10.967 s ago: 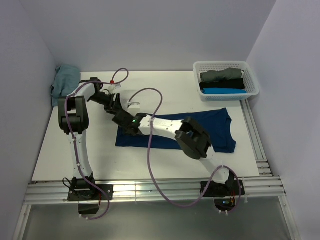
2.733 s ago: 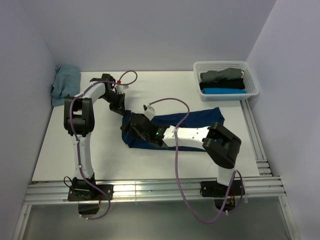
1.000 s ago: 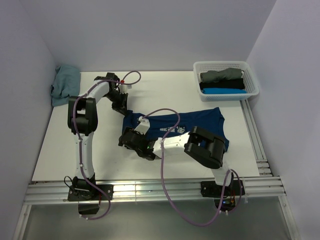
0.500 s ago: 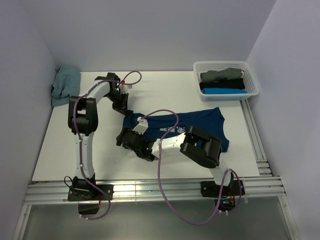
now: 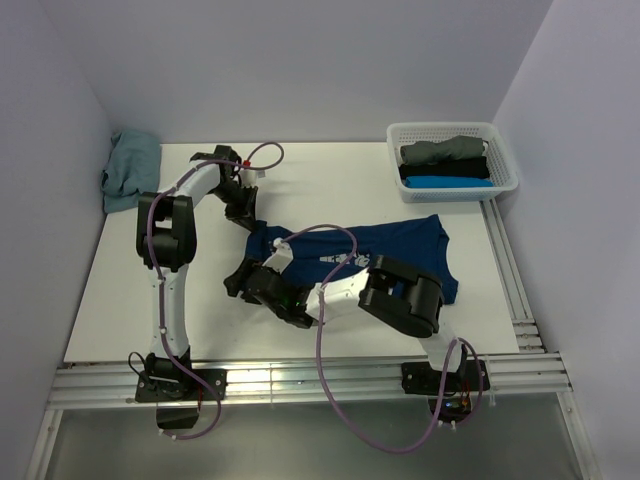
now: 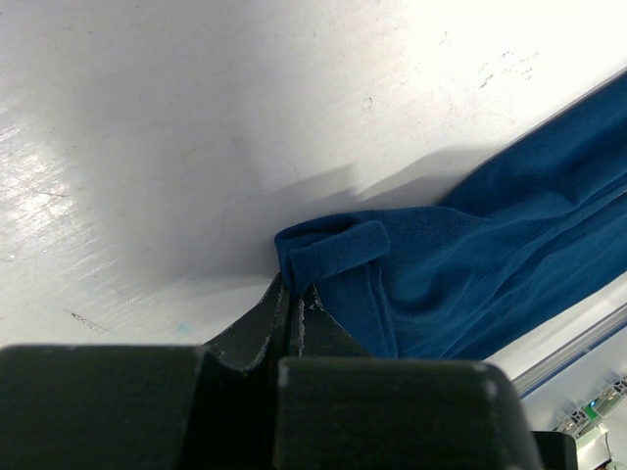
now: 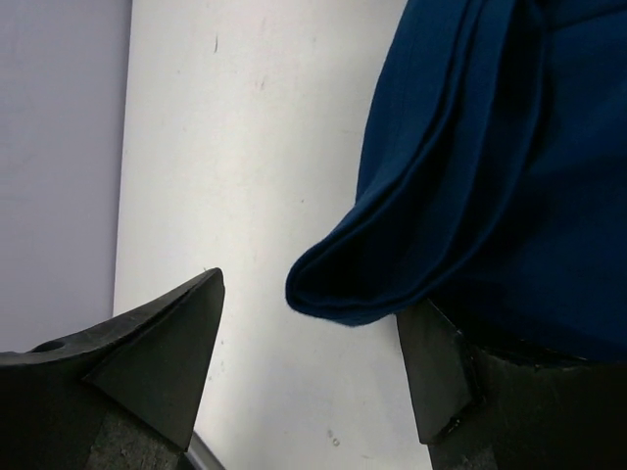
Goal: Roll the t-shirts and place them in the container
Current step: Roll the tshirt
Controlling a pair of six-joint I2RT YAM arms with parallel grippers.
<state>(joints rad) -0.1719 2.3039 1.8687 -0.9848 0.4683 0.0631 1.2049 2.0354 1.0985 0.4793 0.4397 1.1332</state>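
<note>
A dark navy t-shirt (image 5: 400, 245), folded lengthwise, lies across the middle of the table. My left gripper (image 5: 250, 217) is shut on its far left corner; in the left wrist view the fingers (image 6: 294, 299) pinch a small curled flap of the navy cloth (image 6: 460, 264). My right gripper (image 5: 238, 281) stands open at the shirt's near left corner. In the right wrist view the rounded folded edge of the shirt (image 7: 343, 294) hangs between the wide-apart fingertips (image 7: 312, 311), close to the right finger and untouched by the left one.
A white lattice basket (image 5: 503, 158) at the back right holds rolled grey (image 5: 440, 151), black (image 5: 445, 169) and bright blue (image 5: 450, 182) shirts. A pale teal shirt (image 5: 130, 165) lies bunched at the back left by the wall. Metal rails run along the near and right table edges.
My right gripper has slid a little to the left along the shirt's near edge, staying open. The left gripper has shut on the cloth and kept its place.
</note>
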